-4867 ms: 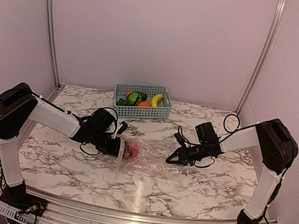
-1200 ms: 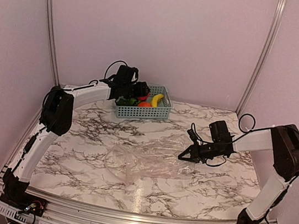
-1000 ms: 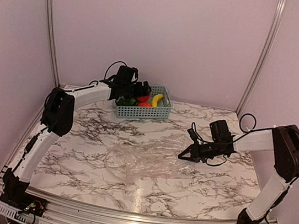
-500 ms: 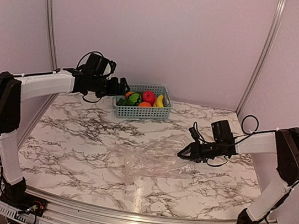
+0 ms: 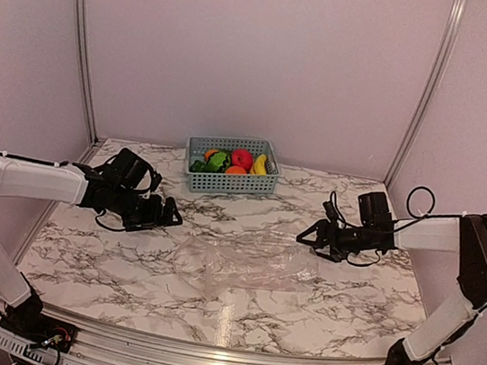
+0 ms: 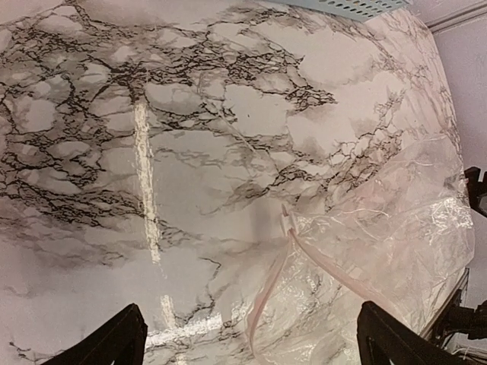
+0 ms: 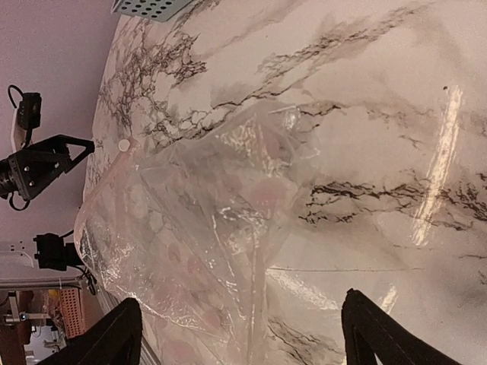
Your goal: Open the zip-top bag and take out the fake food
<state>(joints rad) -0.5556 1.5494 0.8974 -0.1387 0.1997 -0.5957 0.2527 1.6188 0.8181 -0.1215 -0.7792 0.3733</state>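
1. The clear bag (image 5: 237, 259) is seen lying crumpled and empty on the marble table (image 5: 105, 263), near its middle and between the two arms.
2. The fake food (image 5: 233, 161) is found in the light blue basket (image 5: 230, 181) at the back of the table, well apart from the bag. A red fruit (image 5: 242, 157), a banana (image 5: 262, 163) and a green pepper (image 5: 218, 159) can be made out in it.
3. About five seconds earlier the red fruit was inside the bag; it now lies in the basket.
4. The left tool (image 5: 165, 214) is held low over the table, to the left of the bag and apart from it. Its jaws are spread wide and nothing is held between them.
5. Half a second earlier that arm was raised beside the basket; it has since been brought down and towards the near side.
6. In the left wrist view the bag's zip strip (image 6: 293, 228) is seen parted, with bare table under the tool.
7. The right tool (image 5: 308, 237) is placed just beside the bag's right end. Its jaws are spread apart and nothing is gripped; whether the plastic is touched cannot be told.
8. A second earlier those jaws were pinched on the bag's right edge, which was lifted slightly. The edge has been released, and the bag now lies flatter.
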